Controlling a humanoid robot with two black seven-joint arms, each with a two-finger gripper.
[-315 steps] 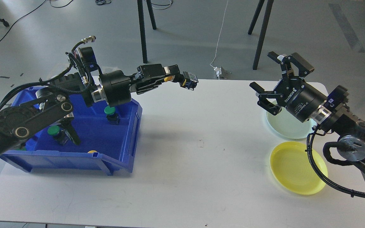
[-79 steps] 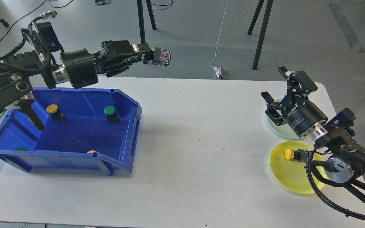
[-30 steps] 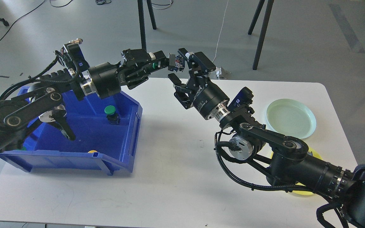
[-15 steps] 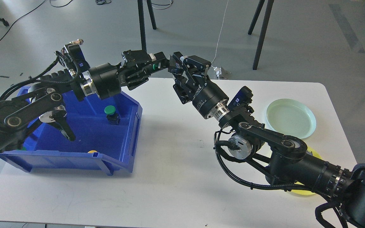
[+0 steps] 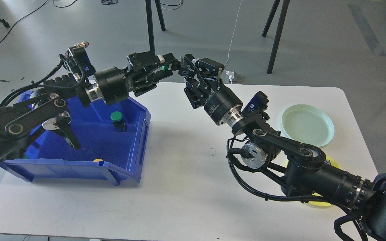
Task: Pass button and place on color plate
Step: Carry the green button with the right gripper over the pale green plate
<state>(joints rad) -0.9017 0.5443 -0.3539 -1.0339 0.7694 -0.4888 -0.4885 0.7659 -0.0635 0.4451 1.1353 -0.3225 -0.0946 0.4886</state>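
My left gripper (image 5: 172, 66) is raised above the table's far edge, its fingers around a green-capped button (image 5: 164, 68). My right gripper (image 5: 187, 71) reaches in from the right and meets it tip to tip. The right fingers are closed on the button's dark body end. Both grippers hold the same button in the air. The pale green plate (image 5: 308, 125) lies bare at the right. The yellow plate (image 5: 331, 162) lies in front of it, mostly hidden under my right arm.
A blue bin (image 5: 126, 167) stands at the left of the white table (image 5: 179, 201). It holds a green button (image 5: 116, 117), and a yellow one (image 5: 96, 160) shows at its front wall. My right arm stretches across the table's right half. Black stand legs rise behind the table.
Over the last second my right gripper closed its open fingers onto the button's body end held out by my left gripper. Both arms have stayed nearly still since.
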